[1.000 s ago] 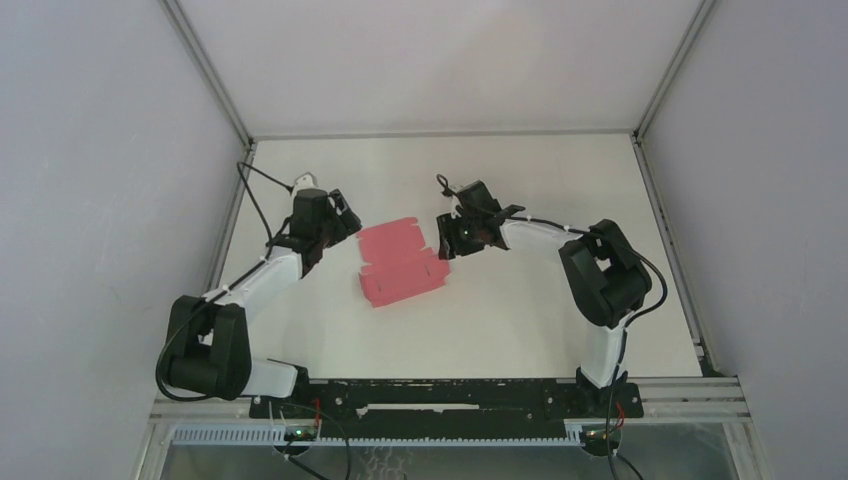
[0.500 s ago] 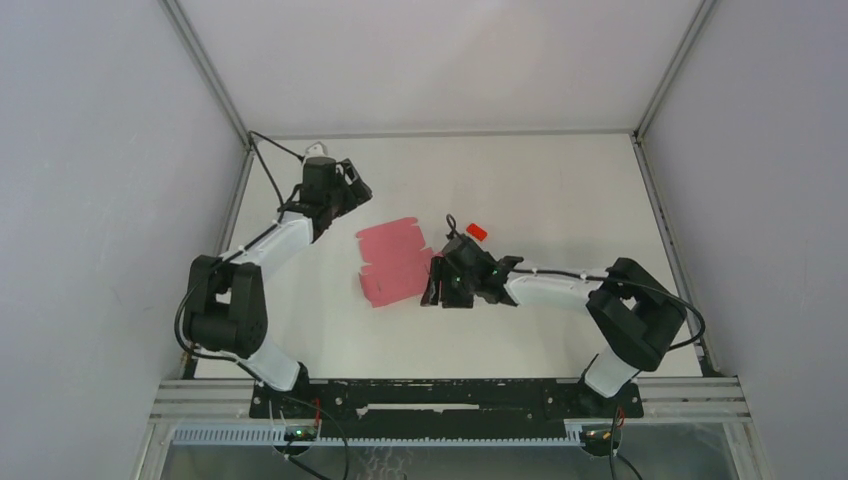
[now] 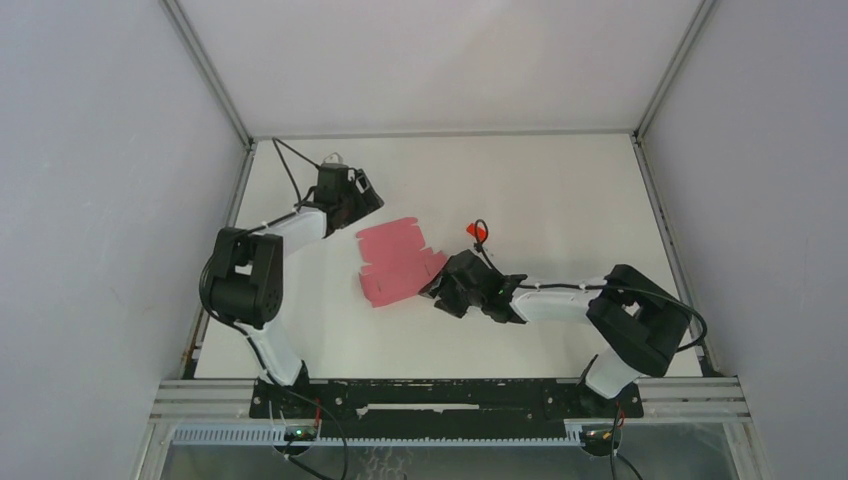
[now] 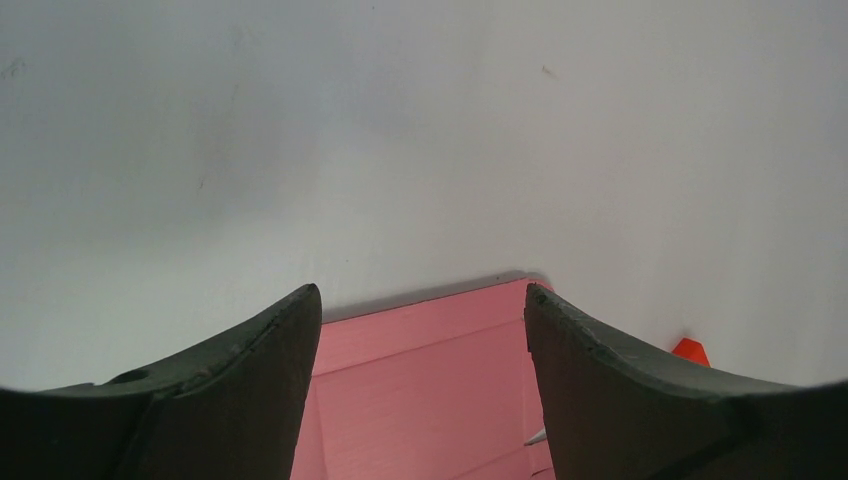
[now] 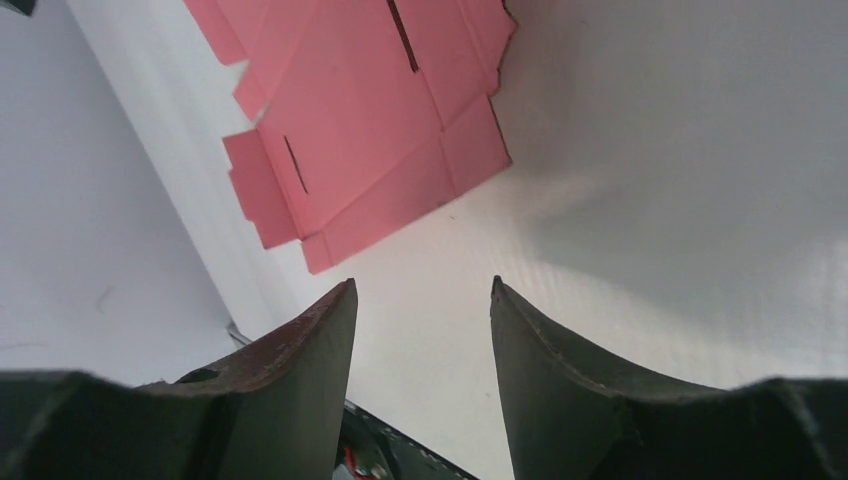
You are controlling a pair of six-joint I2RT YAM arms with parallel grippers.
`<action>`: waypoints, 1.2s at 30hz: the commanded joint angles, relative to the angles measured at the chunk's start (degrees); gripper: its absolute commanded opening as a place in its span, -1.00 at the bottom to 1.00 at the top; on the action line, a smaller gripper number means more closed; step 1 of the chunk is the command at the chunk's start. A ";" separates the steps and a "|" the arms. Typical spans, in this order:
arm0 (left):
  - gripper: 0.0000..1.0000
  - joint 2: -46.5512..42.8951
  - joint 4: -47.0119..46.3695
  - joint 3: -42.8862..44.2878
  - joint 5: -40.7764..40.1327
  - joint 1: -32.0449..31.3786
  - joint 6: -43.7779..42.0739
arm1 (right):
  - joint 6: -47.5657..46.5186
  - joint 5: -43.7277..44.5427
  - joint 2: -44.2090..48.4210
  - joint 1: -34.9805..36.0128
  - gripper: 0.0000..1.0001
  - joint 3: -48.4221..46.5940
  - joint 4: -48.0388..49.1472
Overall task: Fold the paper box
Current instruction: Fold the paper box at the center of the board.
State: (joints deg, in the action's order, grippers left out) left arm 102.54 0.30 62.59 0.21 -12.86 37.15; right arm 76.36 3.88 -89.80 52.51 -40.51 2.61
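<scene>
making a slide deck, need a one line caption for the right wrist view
Open right pincer above the white table, facing the flat, unfolded pink cardboard box.

I work on a white matte table [image 3: 560, 190] boxed in by three plain pale grey panels: a back wall [image 3: 440, 60] beyond the far edge, a left wall [image 3: 90, 200] and a right wall [image 3: 770, 200]. Slim metal posts [image 3: 205, 70] run up the two far corners where the panels meet. Along my near edge lies an aluminium rail [image 3: 690, 395], with a slotted white strip [image 3: 220, 435] just below it. The light is soft and even, and shadows on the tabletop are faint.
</scene>
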 commanded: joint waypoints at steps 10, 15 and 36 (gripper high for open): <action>0.57 5.12 -2.58 5.10 -0.03 -0.15 -1.64 | 10.15 1.39 -9.79 1.31 0.05 -3.34 11.37; 0.57 4.22 -2.41 3.15 -2.06 -0.23 -2.11 | 9.43 2.33 -10.32 1.26 -0.27 -5.12 9.64; 0.57 -12.64 -0.84 -13.14 -2.52 -0.23 -3.19 | -20.72 -0.31 -4.98 -9.42 -0.90 -13.74 -11.26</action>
State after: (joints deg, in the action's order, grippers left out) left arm 96.20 -1.13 51.66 -2.31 -12.80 35.51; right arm 68.97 4.84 -99.61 45.87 -50.72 -0.93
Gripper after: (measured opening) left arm 0.787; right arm 0.060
